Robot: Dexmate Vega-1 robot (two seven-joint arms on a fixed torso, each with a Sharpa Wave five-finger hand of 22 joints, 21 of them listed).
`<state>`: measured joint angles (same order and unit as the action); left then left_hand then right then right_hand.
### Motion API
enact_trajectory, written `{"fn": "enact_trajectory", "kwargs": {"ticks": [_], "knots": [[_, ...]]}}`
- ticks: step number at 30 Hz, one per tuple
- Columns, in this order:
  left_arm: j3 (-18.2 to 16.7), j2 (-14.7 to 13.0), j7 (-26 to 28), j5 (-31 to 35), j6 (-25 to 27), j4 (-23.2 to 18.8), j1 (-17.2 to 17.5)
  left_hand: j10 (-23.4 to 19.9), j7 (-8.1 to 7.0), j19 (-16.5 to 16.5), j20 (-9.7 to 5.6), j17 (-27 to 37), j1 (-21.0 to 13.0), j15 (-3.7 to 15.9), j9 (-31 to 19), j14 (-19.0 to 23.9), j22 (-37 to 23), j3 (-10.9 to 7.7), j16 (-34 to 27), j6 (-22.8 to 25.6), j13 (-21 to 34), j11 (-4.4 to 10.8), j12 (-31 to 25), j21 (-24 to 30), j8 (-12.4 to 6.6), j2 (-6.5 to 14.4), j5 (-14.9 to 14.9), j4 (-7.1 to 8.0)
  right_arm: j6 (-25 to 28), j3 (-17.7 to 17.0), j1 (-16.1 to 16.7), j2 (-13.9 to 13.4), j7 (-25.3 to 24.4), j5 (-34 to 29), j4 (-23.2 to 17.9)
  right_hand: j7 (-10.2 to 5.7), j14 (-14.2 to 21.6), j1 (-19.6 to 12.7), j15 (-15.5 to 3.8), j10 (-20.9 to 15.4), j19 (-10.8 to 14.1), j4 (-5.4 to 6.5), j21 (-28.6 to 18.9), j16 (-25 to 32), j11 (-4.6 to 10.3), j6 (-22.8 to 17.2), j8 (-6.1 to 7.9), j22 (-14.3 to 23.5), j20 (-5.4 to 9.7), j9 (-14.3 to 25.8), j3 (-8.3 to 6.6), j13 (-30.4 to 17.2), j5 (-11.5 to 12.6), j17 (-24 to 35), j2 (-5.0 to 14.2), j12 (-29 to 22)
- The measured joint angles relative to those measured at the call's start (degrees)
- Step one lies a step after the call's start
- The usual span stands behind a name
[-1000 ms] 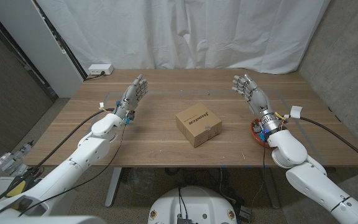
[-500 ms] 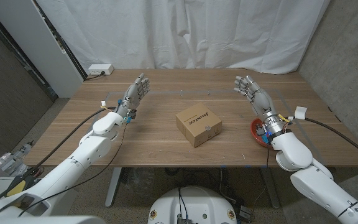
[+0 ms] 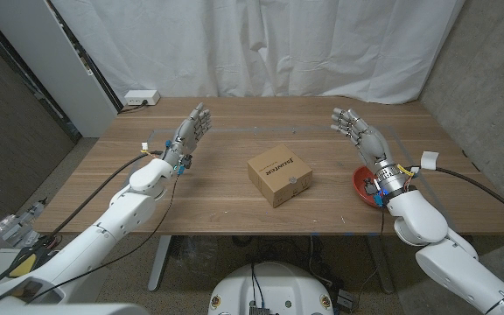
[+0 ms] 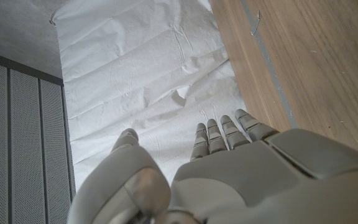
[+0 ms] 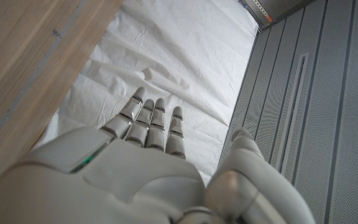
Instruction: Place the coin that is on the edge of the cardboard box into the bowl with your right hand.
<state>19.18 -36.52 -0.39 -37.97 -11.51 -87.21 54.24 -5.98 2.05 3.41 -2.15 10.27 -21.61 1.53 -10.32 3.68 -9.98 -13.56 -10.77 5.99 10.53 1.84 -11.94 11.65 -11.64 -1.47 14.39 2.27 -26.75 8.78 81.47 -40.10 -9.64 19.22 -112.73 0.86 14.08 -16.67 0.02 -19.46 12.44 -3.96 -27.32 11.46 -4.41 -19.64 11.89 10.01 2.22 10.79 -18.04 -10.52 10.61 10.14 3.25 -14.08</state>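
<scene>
From the head view, the left hand [image 3: 191, 131] is raised over the worktop [image 3: 226, 188] with fingers spread, grasping nothing. The cardboard box [image 3: 280, 176] sits mid-worktop, the coin [image 3: 295, 183] resting near its front right edge. Further right, the right hand [image 3: 359, 133] is likewise released and empty, and the red bowl [image 3: 363, 185] sits beside its wrist. Each wrist view shows that hand's palm side, extended fingers, wood edge and white curtain [image 4: 148, 68], but not the box.
</scene>
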Motion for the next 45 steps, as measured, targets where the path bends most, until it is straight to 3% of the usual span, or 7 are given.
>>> {"fn": "enact_trajectory", "kwargs": {"ticks": [7,25,45], "knots": [[-0.1,-0.5,0.3,0.1,0.6,-0.8,0.3,0.0,0.0,-0.5,0.1,0.0,-0.3,-0.28,-0.2,-0.3,0.0,0.0,0.0,0.0,0.0,0.0,0.4,-0.2,0.0,0.3,0.0,0.0,-0.9,-0.4,1.2,0.5,0.1,-0.8,-0.2,0.13,1.6,-0.8,-0.46,-1.1,2.5,-0.55,0.0,0.2,0.31,-0.9,0.0,-0.1,0.08,0.0,-0.56,0.0,0.0,0.0,0.17,0.0],[-0.6,-1.2,0.7,-0.1,1.0,-1.9,1.4,0.0,0.0,-0.1,0.07,0.0,-0.3,-0.28,-0.2,-0.3,0.0,0.0,0.0,0.0,0.0,0.0,0.4,-0.2,0.22,0.3,-0.5,0.0,-3.2,-1.6,3.5,1.6,0.0,-4.5,-1.1,-0.25,2.7,-1.9,-1.48,-2.7,3.2,-1.69,0.2,0.2,1.31,-2.1,0.21,-0.2,0.12,0.0,-1.0,0.0,0.0,0.0,0.66,-0.3],[-0.7,-1.5,2.0,0.8,1.4,-3.1,1.5,0.0,0.0,1.1,-0.03,0.0,-0.6,-0.62,-0.2,0.4,0.0,0.21,0.0,0.0,0.0,0.01,0.4,0.1,0.22,0.6,-0.9,-0.2,-7.7,-3.2,5.2,4.2,-1.2,-10.5,0.5,-1.7,3.9,-3.4,-2.34,-5.3,4.2,-2.86,1.1,0.2,2.24,-4.8,0.44,0.0,0.12,0.0,-1.28,0.0,0.0,0.0,0.23,-1.0]]}}
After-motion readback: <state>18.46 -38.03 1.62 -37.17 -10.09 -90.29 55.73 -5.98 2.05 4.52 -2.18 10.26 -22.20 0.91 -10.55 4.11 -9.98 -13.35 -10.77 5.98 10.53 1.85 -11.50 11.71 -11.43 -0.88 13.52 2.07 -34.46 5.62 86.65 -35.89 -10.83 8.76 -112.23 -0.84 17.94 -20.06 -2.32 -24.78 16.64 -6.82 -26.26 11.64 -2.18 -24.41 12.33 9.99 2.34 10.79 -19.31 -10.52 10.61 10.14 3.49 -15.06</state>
